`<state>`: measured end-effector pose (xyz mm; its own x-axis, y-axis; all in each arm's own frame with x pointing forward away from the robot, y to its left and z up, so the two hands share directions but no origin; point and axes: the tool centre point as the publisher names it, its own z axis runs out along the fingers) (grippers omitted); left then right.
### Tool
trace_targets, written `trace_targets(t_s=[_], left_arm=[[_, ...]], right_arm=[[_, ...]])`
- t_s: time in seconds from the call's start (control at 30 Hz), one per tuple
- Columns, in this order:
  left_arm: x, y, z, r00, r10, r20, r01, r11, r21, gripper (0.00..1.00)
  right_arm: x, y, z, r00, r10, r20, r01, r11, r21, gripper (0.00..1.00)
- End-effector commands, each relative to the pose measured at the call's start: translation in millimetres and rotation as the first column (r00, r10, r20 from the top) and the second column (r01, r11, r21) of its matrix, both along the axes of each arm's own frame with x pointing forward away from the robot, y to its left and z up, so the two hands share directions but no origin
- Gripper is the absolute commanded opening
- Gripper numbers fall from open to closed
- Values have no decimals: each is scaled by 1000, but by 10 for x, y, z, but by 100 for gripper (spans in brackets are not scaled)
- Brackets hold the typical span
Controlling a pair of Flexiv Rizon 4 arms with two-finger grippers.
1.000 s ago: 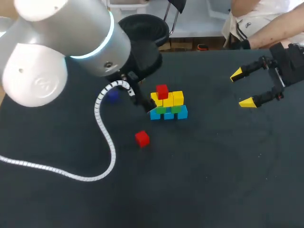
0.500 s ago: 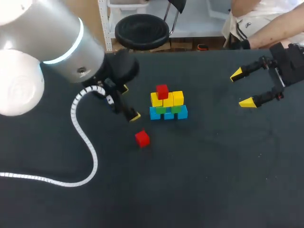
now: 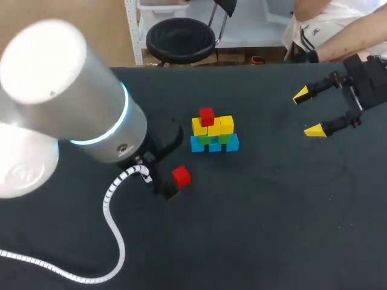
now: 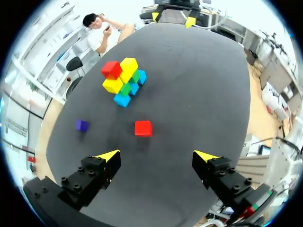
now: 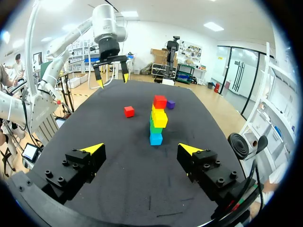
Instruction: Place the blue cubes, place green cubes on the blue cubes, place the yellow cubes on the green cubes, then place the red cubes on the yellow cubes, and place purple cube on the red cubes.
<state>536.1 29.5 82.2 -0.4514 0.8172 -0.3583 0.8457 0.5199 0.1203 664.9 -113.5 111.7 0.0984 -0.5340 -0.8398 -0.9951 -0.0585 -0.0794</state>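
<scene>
Left gripper [image 4: 157,155] fingers spread wide, nothing between them. Loose red cube [image 4: 143,128] lies on the table just ahead of it. Right gripper [image 3: 307,113] also spread and empty, far right, well apart from the stack [image 3: 214,133]. Stack at mid-table: blue cubes [image 3: 232,144] at base, green cubes [image 3: 208,139], yellow cubes [image 3: 227,124], 1 top red cube [image 3: 206,116]. Purple cube [image 4: 81,125] sits alone, left of the stack.

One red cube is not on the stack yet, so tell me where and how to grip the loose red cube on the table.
Take the loose red cube by two opposite side faces, from straight above. It lies flat and alone, clear of the stack, so every side is free. The open left hand, with the cube just ahead of it, seems best placed.
</scene>
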Motion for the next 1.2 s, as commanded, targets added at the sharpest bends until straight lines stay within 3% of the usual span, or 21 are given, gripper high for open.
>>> trace_targets(t_s=[0.03, 0.23, 0.77, 1.13, 1.2], left_arm=[[114, 37, -195, 1000, 3, -14, -4, 999, -54, 100], [288, -71, -322, 999, -8, -44, 5, 998, -56, 100], [199, -194, -472, 996, 36, -77, -40, 998, -50, 100], [378, -313, -558, 996, 37, -75, -39, 999, -28, 100], [395, -326, -567, 997, 35, -74, -38, 999, -27, 94]], right_arm=[[-1, 0, -4, 1000, 0, 1, 0, 1000, 1, 100], [-1, 0, -4, 1000, 0, 1, 0, 1000, 1, 100], [-1, 0, -4, 1000, 0, 1, 0, 1000, 1, 100], [-1, 0, -4, 1000, 0, 1, 0, 1000, 1, 100], [-1, 0, -4, 1000, 0, 1, 0, 1000, 1, 100]])
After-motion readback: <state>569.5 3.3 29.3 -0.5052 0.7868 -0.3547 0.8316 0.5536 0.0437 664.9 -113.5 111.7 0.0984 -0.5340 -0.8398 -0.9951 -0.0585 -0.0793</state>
